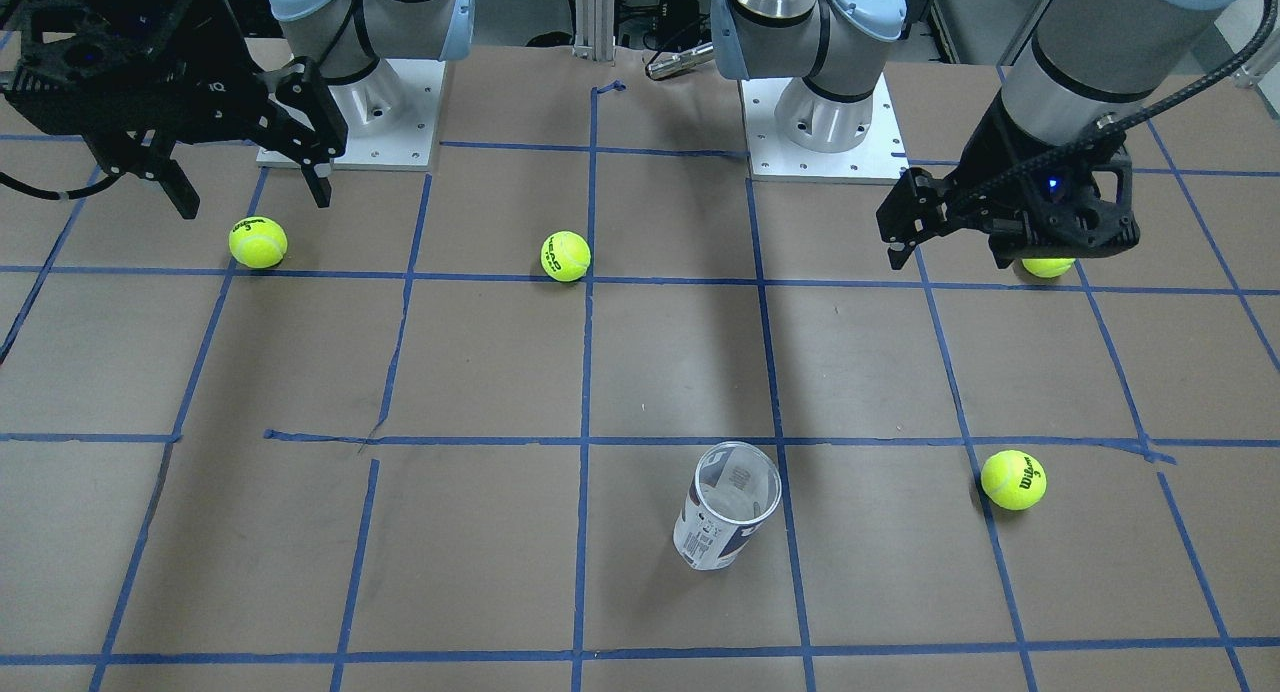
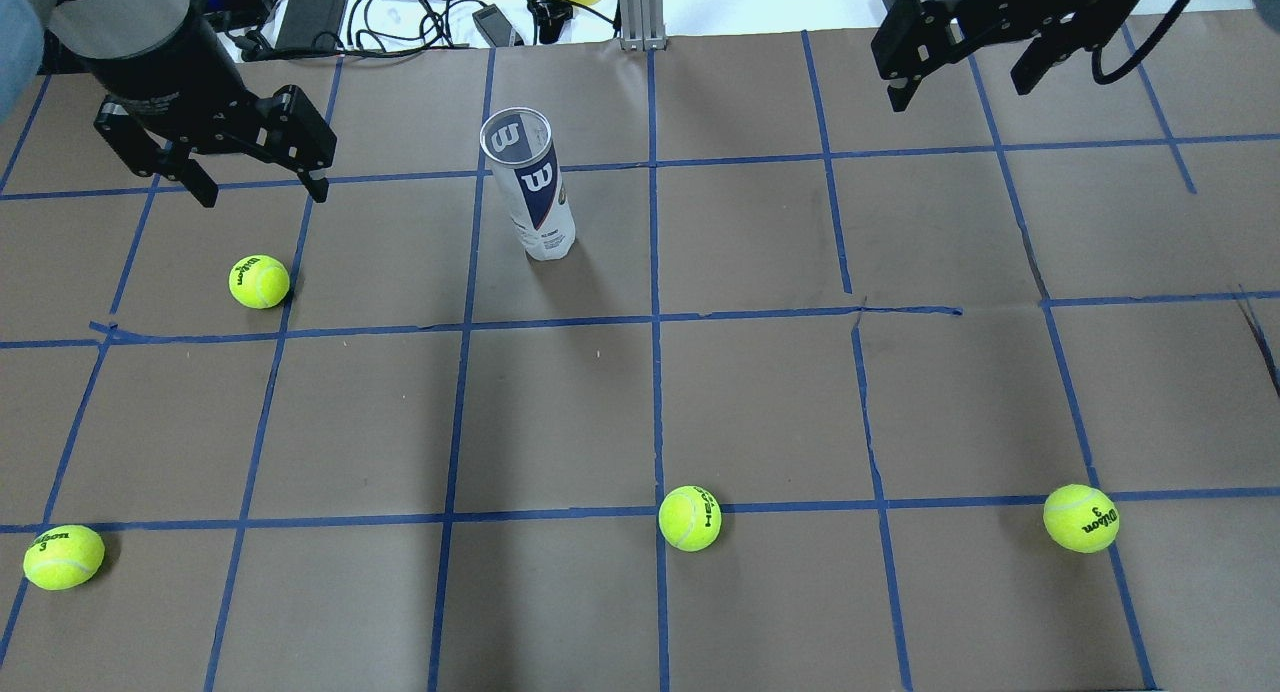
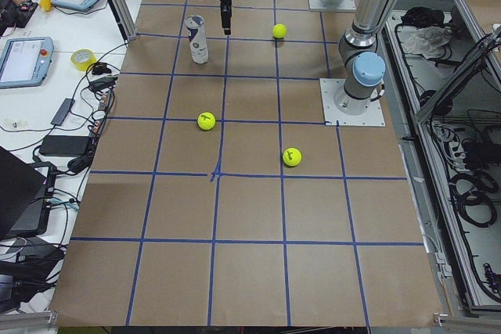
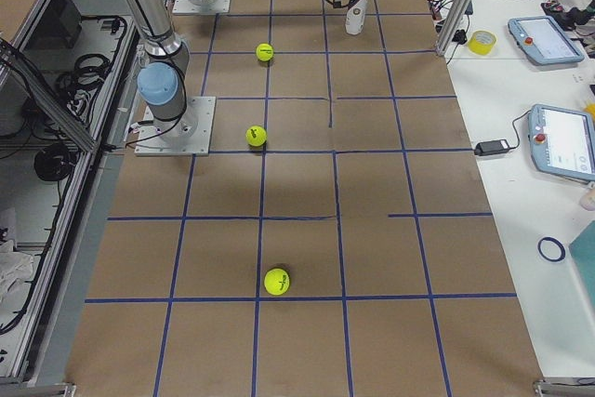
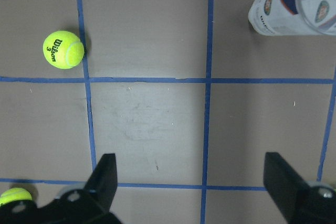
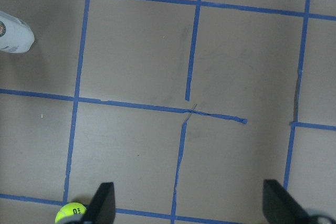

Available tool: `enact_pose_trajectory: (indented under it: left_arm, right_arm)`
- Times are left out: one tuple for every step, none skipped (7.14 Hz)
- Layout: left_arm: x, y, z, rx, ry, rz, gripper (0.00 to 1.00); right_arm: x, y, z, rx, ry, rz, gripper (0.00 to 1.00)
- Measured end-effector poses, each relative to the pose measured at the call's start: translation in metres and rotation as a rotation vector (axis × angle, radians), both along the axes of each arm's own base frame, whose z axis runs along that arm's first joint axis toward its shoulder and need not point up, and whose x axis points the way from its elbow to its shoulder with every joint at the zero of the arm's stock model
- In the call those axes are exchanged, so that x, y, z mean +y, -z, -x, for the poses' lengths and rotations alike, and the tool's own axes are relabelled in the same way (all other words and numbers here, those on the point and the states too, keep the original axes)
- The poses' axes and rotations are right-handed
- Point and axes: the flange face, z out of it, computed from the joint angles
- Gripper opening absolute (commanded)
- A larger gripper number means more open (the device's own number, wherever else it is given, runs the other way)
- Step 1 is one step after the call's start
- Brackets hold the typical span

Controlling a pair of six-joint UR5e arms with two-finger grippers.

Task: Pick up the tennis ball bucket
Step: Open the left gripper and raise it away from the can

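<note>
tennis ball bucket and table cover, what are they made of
The tennis ball bucket looks like clear glossy plastic: its inside shows through the wall, under a printed label. The table cover is probably matte brown paper: visible seams, no shine.

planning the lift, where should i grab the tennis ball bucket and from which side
Probably its labelled middle, coming in level from the robot's left with the open left claw, which is nearer. The tennis ball bucket stands upright and empty, so its round wall is free to pinch.
</note>
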Motion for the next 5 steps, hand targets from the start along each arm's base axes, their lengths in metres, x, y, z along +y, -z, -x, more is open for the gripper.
enact_pose_trajectory:
  left_arm:
    - [0.009, -0.003, -0.003, 0.008, 0.016, 0.004, 1.0]
    - [0.015, -0.005, -0.003, 0.011, 0.022, 0.007, 1.0]
    - [0.02, -0.004, -0.002, 0.012, 0.026, 0.009, 1.0]
    - [0.022, -0.004, -0.003, 0.012, 0.027, 0.009, 1.0]
    - [0.022, -0.003, -0.004, 0.012, 0.027, 0.008, 1.0]
  right_arm:
    - [0.001, 0.002, 0.0, -0.002, -0.001, 0.0, 1.0]
    - [0.002, 0.003, 0.0, -0.002, -0.003, 0.002, 0.97]
    - [0.001, 0.004, 0.0, -0.001, -0.007, 0.003, 0.87]
    - [0.001, 0.004, 0.0, 0.002, -0.01, 0.005, 0.8]
    - [0.001, 0.004, 0.001, 0.006, -0.011, 0.006, 0.83]
